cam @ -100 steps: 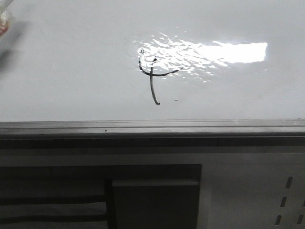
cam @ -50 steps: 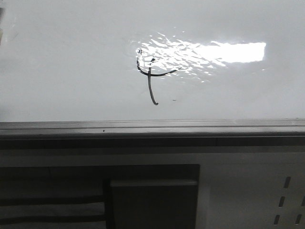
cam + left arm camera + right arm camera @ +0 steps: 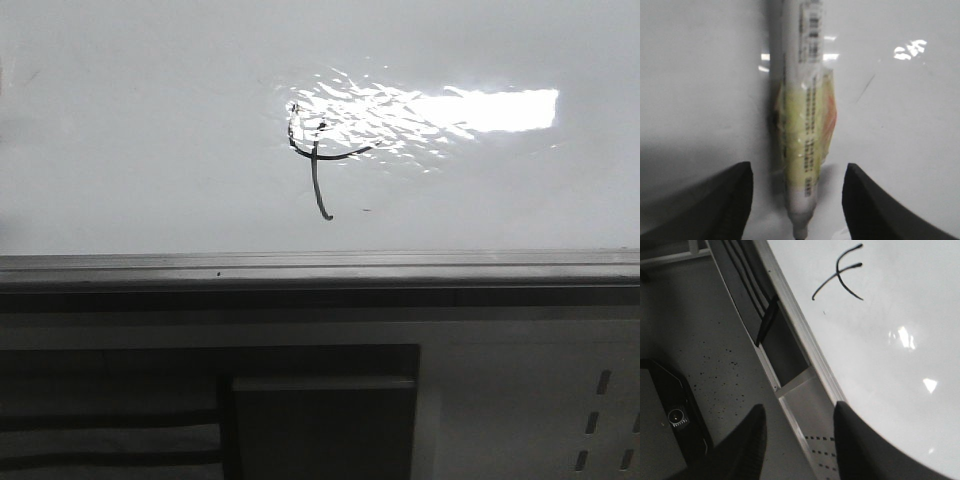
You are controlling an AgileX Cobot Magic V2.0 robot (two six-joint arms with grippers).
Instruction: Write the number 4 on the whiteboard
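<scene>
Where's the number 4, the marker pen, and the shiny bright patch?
number 4 (image 3: 317,165), front view, on its long downward stroke.
marker pen (image 3: 802,130), left wrist view, on its taped barrel.
bright glare (image 3: 480,110), front view, its middle.

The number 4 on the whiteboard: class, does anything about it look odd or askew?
Yes. The number 4 on the whiteboard is wobbly: a curved hook crossed by one long vertical stroke that bends at its foot, so it reads more like a cross. Its top is lost in the bright glare.

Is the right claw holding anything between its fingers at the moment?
No, the right claw is open and empty, with only the floor and the whiteboard edge showing between its fingers.
</scene>
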